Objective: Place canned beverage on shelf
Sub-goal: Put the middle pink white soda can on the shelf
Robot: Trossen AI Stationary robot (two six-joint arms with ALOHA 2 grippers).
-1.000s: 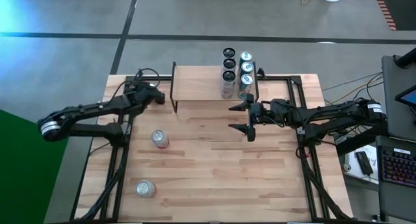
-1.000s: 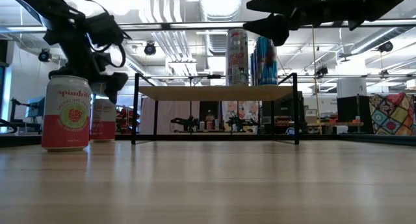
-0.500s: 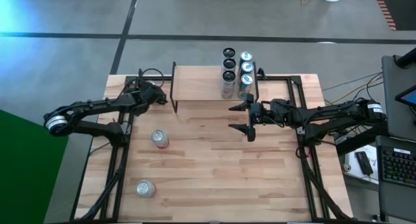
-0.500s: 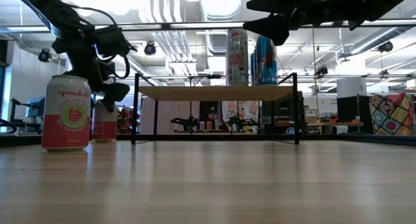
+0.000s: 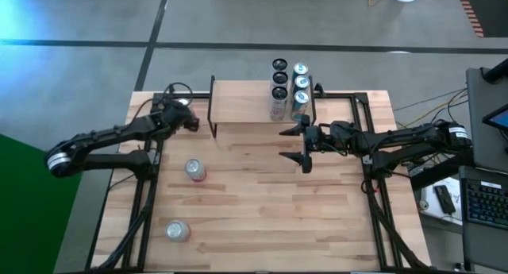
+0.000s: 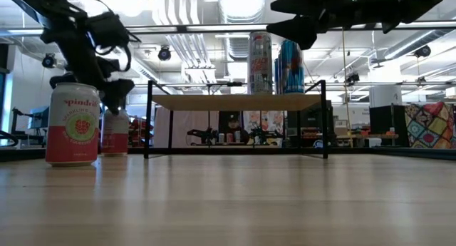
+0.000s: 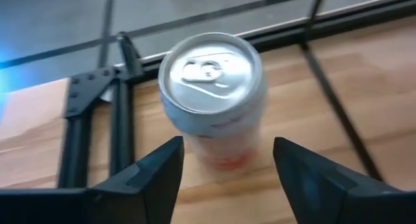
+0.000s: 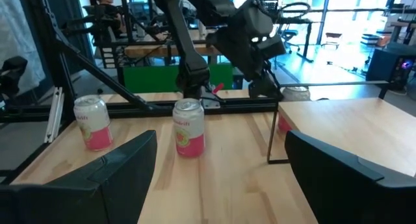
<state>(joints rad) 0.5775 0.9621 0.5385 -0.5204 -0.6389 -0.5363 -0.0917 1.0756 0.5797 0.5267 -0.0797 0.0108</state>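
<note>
An upright pink and white can (image 5: 194, 170) with a silver top (image 7: 211, 68) stands on its base on the wooden table, left of centre. My left gripper (image 5: 190, 125) hangs partly open and closing above it, its fingers (image 7: 156, 175) short of the can and touching nothing. The shelf (image 5: 246, 106) stands at the far edge on thin black legs, with several cans (image 5: 290, 87) on its right end. My right gripper (image 5: 292, 145) waits open, level, in the air just in front of the shelf's right end.
A second pink can (image 5: 177, 229) stands upright near the table's front left; it is out of the low view (image 6: 72, 125). Black frame rails (image 5: 147, 187) run along the table's left and right sides. The shelf's left half (image 5: 234, 103) is bare wood.
My left gripper has swung a little toward the shelf and then back toward the table's left edge, turning somewhat, while staying above the farther pink can. The cans have not moved.
</note>
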